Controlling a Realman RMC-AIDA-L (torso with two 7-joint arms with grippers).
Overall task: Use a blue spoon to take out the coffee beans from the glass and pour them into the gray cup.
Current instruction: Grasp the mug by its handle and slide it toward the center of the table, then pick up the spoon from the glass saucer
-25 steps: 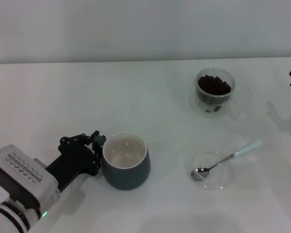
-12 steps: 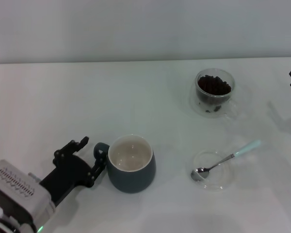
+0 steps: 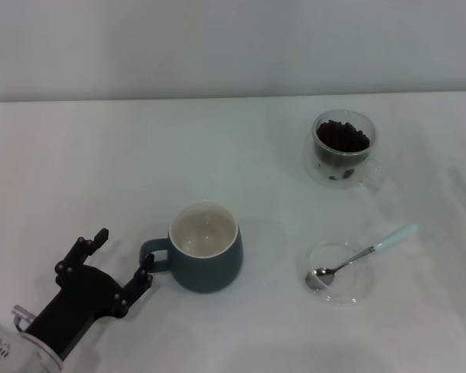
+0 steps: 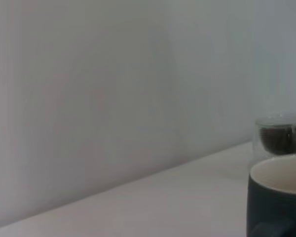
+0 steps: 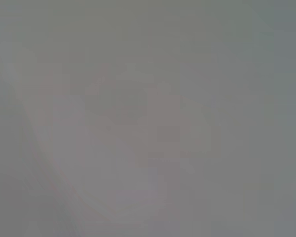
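Five items entered, largest first, each placed against the gray cup.

1. White table (image 3: 101, 163): bears everything listed.

2. Left gripper (image 3: 109, 268): low on the robot's left of the gray cup, its fingers spread apart and empty. One fingertip (image 3: 145, 274) sits just beside the cup's loop handle; whether it touches cannot be settled from the head view. The right gripper does not appear in any view, and its wrist camera shows only a featureless gray field.

3. Gray cup (image 3: 207, 260): upright, handle turned toward the left gripper, cream inside bare of beans. The left wrist view catches its rim at close range (image 4: 278, 197).

4. Glass (image 3: 343, 148): upright, well apart from the gray cup, farther back and to the robot's right, holding the coffee beans (image 3: 342, 136) in a dark heap.

5. Clear saucer (image 3: 335, 272): to the right of the gray cup, level with it. The blue spoon (image 3: 363, 254) lies on it, metal bowl inside the dish, pale handle projecting past the rim away from the cup.

Step in hand, as judged: the cup is positioned; no scooping is yet begun. The next move calls for a grip on the spoon's slim handle, best by the right arm, lifting it level before dipping into the glass.
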